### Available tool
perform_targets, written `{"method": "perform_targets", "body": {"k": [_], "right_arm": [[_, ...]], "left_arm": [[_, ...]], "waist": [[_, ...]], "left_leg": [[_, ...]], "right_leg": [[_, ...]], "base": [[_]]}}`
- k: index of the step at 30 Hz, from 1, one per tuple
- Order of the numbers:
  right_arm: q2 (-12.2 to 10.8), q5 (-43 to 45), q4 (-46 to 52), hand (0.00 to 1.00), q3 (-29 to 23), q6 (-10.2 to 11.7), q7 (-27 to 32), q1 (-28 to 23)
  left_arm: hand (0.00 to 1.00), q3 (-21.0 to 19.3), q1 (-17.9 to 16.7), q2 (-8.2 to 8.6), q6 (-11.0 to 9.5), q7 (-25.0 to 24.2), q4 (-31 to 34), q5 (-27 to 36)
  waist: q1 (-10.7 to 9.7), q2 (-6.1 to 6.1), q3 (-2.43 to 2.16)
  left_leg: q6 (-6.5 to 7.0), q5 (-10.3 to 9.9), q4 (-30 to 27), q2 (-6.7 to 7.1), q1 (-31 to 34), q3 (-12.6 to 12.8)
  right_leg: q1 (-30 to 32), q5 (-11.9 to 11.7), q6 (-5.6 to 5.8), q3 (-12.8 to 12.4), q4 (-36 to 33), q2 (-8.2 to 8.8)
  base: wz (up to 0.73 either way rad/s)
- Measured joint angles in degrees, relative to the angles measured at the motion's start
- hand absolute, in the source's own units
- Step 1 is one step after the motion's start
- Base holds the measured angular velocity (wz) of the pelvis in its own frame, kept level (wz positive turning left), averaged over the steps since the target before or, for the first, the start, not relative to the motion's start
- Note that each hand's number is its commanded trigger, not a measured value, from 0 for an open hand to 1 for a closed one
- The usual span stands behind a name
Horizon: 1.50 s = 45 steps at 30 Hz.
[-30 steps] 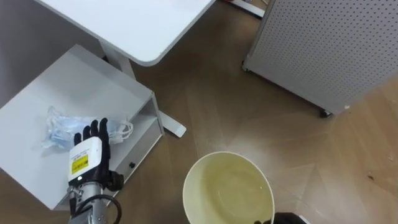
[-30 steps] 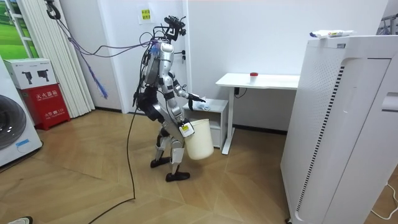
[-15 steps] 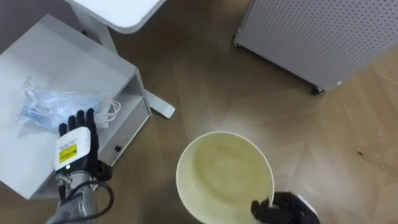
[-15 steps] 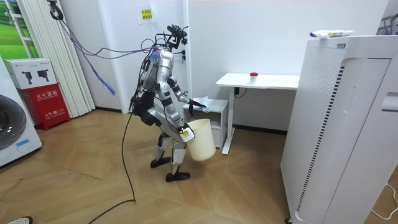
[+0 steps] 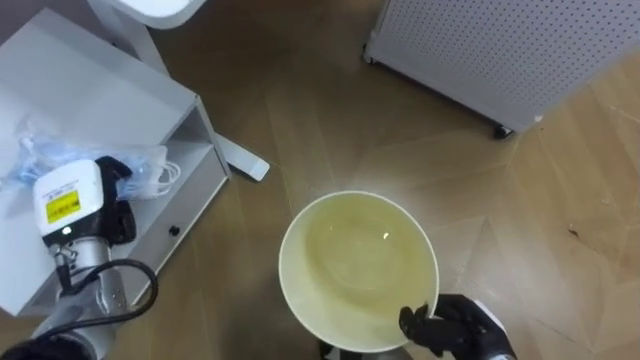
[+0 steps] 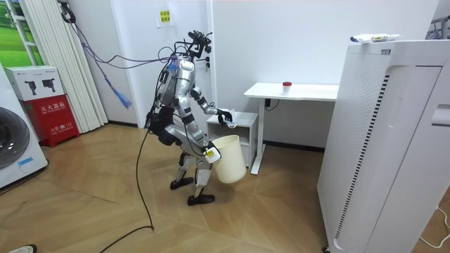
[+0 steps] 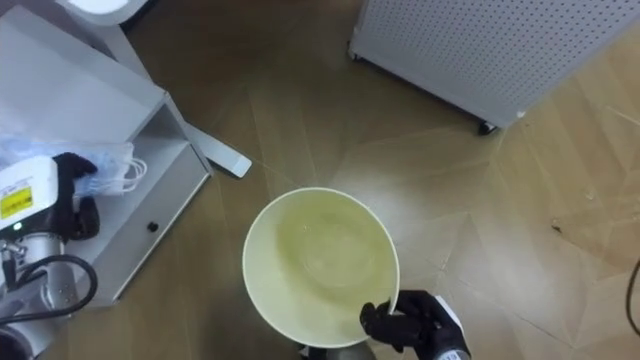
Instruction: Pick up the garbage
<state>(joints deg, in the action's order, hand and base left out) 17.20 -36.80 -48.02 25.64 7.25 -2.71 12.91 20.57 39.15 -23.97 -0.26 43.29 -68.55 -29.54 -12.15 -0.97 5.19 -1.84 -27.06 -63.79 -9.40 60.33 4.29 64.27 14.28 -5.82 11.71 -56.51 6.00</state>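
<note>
Fingers (image 5: 416,322): those of the right hand (image 5: 458,330) are curled over the near rim of the one bin (image 5: 288,245).
Left hand (image 5: 70,200): bent down onto the one plastic bag (image 5: 45,158); its grip cannot be told.
Surface: one white cabinet (image 5: 90,90), with the bag on top.
Room: wood floor (image 5: 320,130); one perforated white unit (image 5: 500,50) beyond.

Floor: light-brown wood planks (image 5: 300,120). Low white cabinet (image 5: 60,60) at view left, open shelf below its top, small dark knob (image 5: 174,231) on the front. White desk (image 6: 292,91) stands just beside it, flat white foot (image 5: 240,160) on the floor, small red object (image 6: 286,84) on the worktop. Big white perforated-panel unit (image 5: 500,50) on casters at the right, a few items (image 6: 373,38) lying on top. Room view's left: washing machine (image 6: 14,147), red box (image 6: 53,116) with a white carton (image 6: 35,81) on it, white curtains (image 6: 63,63) behind.
</note>
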Motion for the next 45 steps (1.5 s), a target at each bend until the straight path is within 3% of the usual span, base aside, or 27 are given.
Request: {"method": "perform_targets", "body": {"k": [12, 20, 23, 26, 30, 35, 37, 41, 43, 45], "right_arm": [[0.0, 0.24, -0.18, 1.0, 0.04, -0.71, -0.08, 0.09], [-1.73, 0.32, -2.6, 1.0, 0.14, -0.77, 0.84, 0.24], [-2.09, 0.86, -4.67, 1.0, 0.67, -0.31, 1.18, 0.27], [-3.29, 1.5, -7.58, 1.0, 0.65, 1.42, 1.91, 0.24], [-4.74, 3.93, -9.91, 1.0, 0.72, 2.13, 2.5, 0.16], [-5.96, 10.45, -12.16, 1.0, 1.13, 3.44, 2.34, 0.23], [-6.39, 11.79, -12.4, 1.0, 1.74, 3.57, 1.88, 0.15], [-6.32, 12.45, -14.24, 1.0, 2.54, 4.16, 0.82, 0.64], [-6.6, 13.4, -14.94, 1.0, 2.82, 4.22, 0.39, 0.22], [-6.73, 13.33, -15.1, 1.0, 2.89, 4.24, 0.0, -0.28]], "left_arm": [[1.0, 3.38, -3.4, 1.2, 1.37, -4.41, -0.93, -0.54], [1.0, 4.48, -4.28, 2.12, 1.12, -5.8, -0.94, -0.58], [1.0, 4.35, -5.86, 2.91, -0.94, -4.79, -0.75, -0.57], [1.0, 3.82, -7.8, 3.95, -2.88, -3.24, 0.67, -0.44], [1.0, 3.88, -10.57, 6.02, -5.07, -2.76, 3.27, -0.44], [1.0, 4.08, -15.4, 9.18, -8.05, -2.74, 9.56, -0.32], [1.0, 4.54, -17.65, 11.18, -9.69, -3.19, 11.2, -0.29], [1.0, 6.59, -19.25, 14.24, -11.03, -5.77, 13.22, 0.2], [1.0, 7.88, -21.72, 15.32, -12.82, -7.83, 15.02, 0.82], [1.0, 9.53, -23.26, 16.2, -13.18, -9.42, 16.35, 2.5]], "waist": [[0.1, -0.02, 0.01], [1.13, -0.26, 0.15], [1.92, -0.6, 0.36], [2.86, -0.64, 0.35], [3.75, -0.72, 0.33], [4.81, -1.42, -0.1], [5.89, -1.44, -0.15], [7.48, -1.56, -0.45], [7.65, -1.36, -1.15], [7.66, -1.02, -1.95]], "left_leg": [[0.02, 0.08, -0.1, -0.02, -0.4, 0.3], [0.0, -0.05, 0.37, -0.1, -3.89, 0.42], [-0.21, -0.21, 1.79, -0.27, -6.77, 0.97], [-0.16, 1.1, 5.26, 0.23, -9.78, 1.48], [0.0, 2.38, 9.58, 0.55, -14.26, 1.85], [-0.1, 4.25, 15.67, 1.83, -18.95, 2.06], [0.09, 4.49, 17.8, 2.11, -21.1, 3.11], [0.59, 5.0, 19.4, 2.47, -22.54, 4.25], [0.81, 5.22, 20.53, 2.87, -23.67, 4.42], [1.14, 5.62, 21.67, 3.33, -24.18, 4.71]], "right_leg": [[-0.11, 0.01, -0.02, -0.3, -0.34, 0.03], [-3.54, 0.08, 0.04, -0.27, 0.15, -0.03], [-6.34, 0.06, 0.15, -0.34, 1.51, -0.07], [-9.17, -0.69, 0.45, -0.33, 4.33, 0.01], [-13.54, -1.24, 0.66, 0.02, 8.0, -0.15], [-17.79, -2.16, 1.33, 0.01, 12.81, -0.1], [-19.13, -2.27, 1.6, -0.44, 14.03, 0.02], [-20.03, -2.45, 2.0, -0.46, 15.04, 0.55], [-21.09, -2.55, 2.36, -0.52, 15.95, 0.79], [-21.43, -2.77, 2.83, -0.7, 16.75, 1.07]], "base": [[0.0], [0.0], [0.0], [0.05], [0.06], [0.04], [-0.09], [-0.05], [0.0], [0.04]]}}
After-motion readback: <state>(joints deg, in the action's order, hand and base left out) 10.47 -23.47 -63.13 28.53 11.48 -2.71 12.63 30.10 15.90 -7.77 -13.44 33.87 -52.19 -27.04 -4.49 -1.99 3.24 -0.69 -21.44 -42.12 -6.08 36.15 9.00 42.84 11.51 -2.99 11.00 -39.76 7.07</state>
